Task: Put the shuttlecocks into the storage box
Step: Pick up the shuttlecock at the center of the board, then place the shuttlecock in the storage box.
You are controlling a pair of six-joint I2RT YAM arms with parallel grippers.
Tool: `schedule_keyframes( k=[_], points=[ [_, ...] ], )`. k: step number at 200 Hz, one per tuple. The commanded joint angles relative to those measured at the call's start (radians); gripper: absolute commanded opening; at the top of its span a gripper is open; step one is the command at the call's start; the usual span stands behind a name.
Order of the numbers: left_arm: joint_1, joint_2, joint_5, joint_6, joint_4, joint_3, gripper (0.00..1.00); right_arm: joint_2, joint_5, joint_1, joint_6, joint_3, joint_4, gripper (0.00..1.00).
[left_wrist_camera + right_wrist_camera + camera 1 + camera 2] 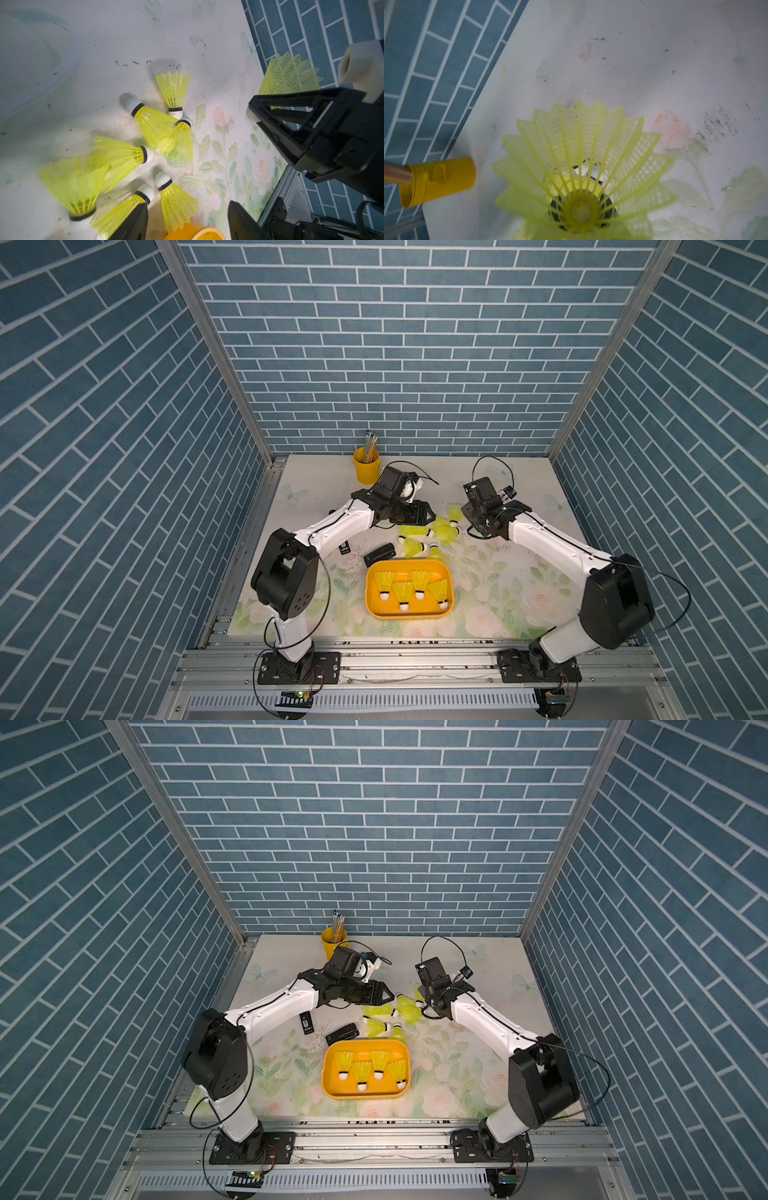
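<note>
4 neon yellow-green shuttlecocks (402,593) sit in the shallow orange-yellow storage box (409,616); 7 lie ahead of the spread left hand (429,516); the right hand (254,116) pinches 1 shuttlecock (581,158).

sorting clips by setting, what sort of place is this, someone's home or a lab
Probably a robot test cell, not a home: a left arm and a right arm bolted to an aluminium rail, and brick-print panels boxing in a floral table.

No text can be read; the white label (307,1027) on the small black device (305,1018), left of centre, is illegible.
</note>
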Motion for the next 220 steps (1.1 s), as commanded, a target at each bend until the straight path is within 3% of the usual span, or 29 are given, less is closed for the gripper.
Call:
schedule_keyframes(
  k=[1,36,83,138,220],
  points=[
    [0.003,-0.102,-0.054,-0.041,0.026,-0.085,0.67,-0.091,-0.032,0.069,-0.205,-0.083,0.028,0.08],
    [0.002,-0.27,-0.097,-0.067,0.001,-0.234,0.67,-0.206,-0.096,0.21,-0.282,-0.179,0.052,0.06],
    [0.002,-0.488,-0.195,-0.13,-0.065,-0.4,0.67,-0.245,-0.179,0.373,-0.338,-0.215,0.105,0.07],
    [-0.004,-0.788,-0.288,-0.224,-0.209,-0.589,0.68,-0.136,-0.278,0.568,-0.398,-0.223,0.281,0.1],
    [-0.006,-1.054,-0.295,-0.315,-0.438,-0.682,0.67,0.045,-0.412,0.675,-0.409,-0.198,0.376,0.11]
  ],
)
